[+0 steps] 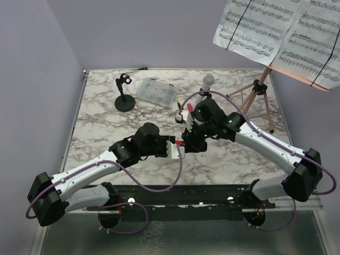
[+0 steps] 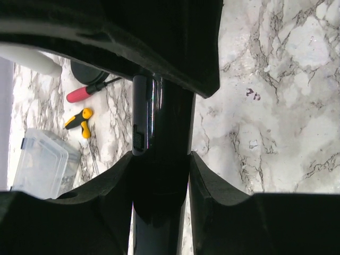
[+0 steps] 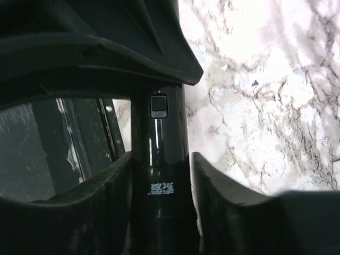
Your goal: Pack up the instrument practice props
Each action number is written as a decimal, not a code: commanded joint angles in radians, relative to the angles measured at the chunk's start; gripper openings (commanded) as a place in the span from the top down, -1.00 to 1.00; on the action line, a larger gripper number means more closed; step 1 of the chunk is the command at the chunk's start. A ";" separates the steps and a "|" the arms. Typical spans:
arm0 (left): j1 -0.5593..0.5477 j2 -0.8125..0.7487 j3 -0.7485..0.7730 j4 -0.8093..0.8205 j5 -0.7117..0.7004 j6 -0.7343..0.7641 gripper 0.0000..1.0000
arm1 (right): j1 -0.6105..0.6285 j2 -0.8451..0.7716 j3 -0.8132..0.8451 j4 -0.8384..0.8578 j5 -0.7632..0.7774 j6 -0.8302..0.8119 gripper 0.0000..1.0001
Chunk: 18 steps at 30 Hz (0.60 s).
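Handover looked the step in hand: the slim black handheld microphone [image 3: 158, 133] sat mid-table, above the marble table [image 1: 106, 133], clamped by both my right gripper [image 3: 160, 158] jaws and left gripper [image 2: 160, 159] jaws. Next, I judged, one side must release.

A marble-patterned desk [image 1: 98, 125], white with grey veins, is seen. Toward its far left, a black round-based mic holder [image 1: 125, 101] is stood upright, and a clear plastic compartment box [image 1: 156, 93] is laid near it to the right. A red screwdriver [image 2: 79, 94] and a yellow screwdriver [image 2: 79, 120] are laid near the box. At the far right, a pink tripod [image 1: 258, 87] is planted on its spread legs.
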 commanded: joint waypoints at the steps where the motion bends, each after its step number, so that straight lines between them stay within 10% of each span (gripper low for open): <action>1: 0.006 -0.020 0.008 0.003 -0.180 -0.096 1.00 | 0.006 -0.104 -0.020 0.110 0.075 0.046 -0.25; 5: 0.023 -0.022 -0.020 0.042 -0.266 -0.160 1.00 | 0.005 -0.195 -0.070 0.211 0.179 0.092 -0.97; 18: 0.360 0.099 -0.071 0.208 -0.429 -0.356 1.00 | 0.006 -0.537 -0.304 0.441 0.586 0.218 -1.00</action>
